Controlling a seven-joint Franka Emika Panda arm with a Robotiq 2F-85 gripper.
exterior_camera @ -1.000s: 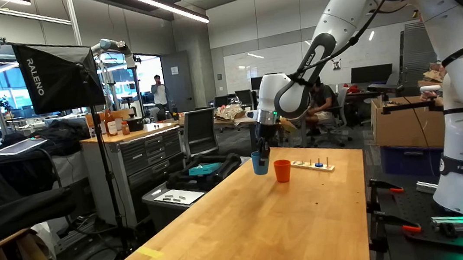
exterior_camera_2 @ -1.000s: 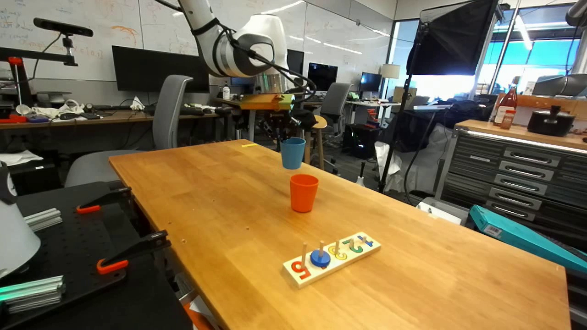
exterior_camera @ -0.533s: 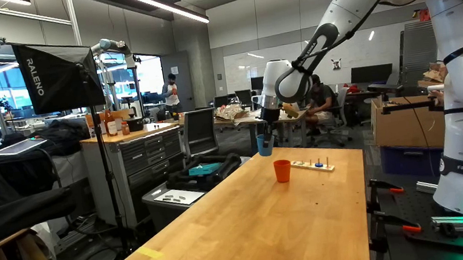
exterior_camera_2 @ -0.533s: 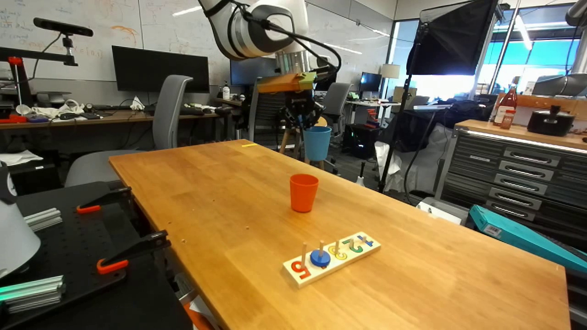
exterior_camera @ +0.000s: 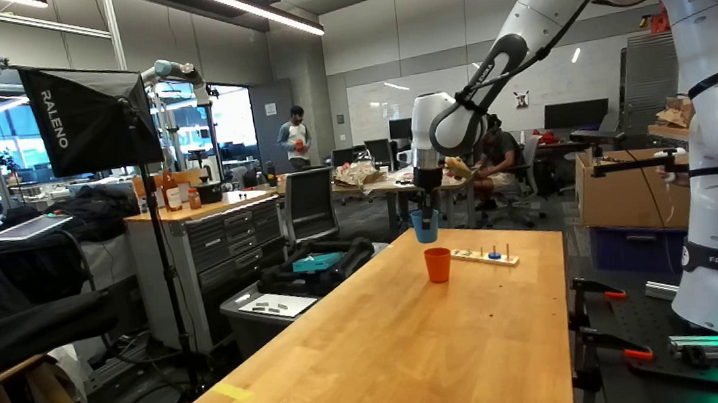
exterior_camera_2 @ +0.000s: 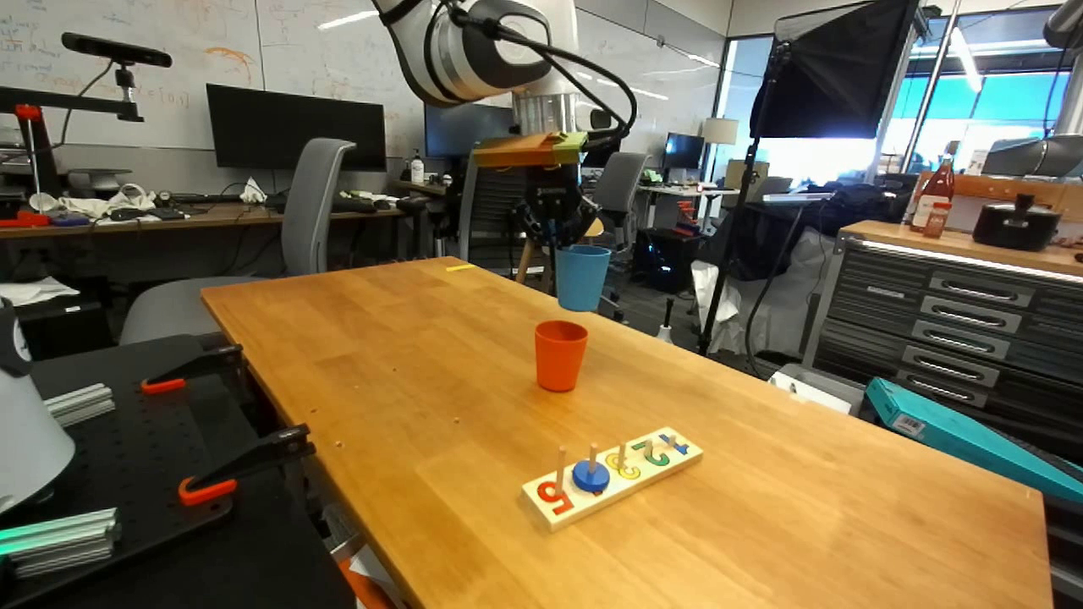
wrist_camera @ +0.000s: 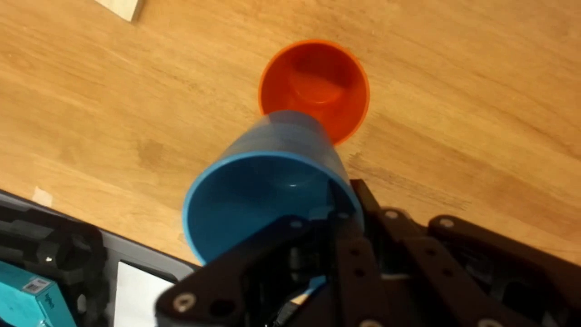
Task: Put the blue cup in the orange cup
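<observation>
Wrist view: lose part of the orange cup (wrist_camera: 317,81) behind the base of the blue cup (wrist_camera: 254,200), blurred low on the wall. Lose some blue rim, too, behind the gripper (wrist_camera: 347,193), cut by the bottom edge. In an exterior view, can't read the markings on the peg board (exterior_camera: 485,259), too small. In the wrist view, get only one corner, cut at the top. In both exterior views, lose parts of the arm (exterior_camera_2: 470,63) past the edges.

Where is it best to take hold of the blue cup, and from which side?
I would take the blue cup by the wall at its rim, from above, pinching it inside and outside, as the claw does. It hangs roughly upright with its mouth up, so its narrower base is free to enter the open orange cup.
</observation>
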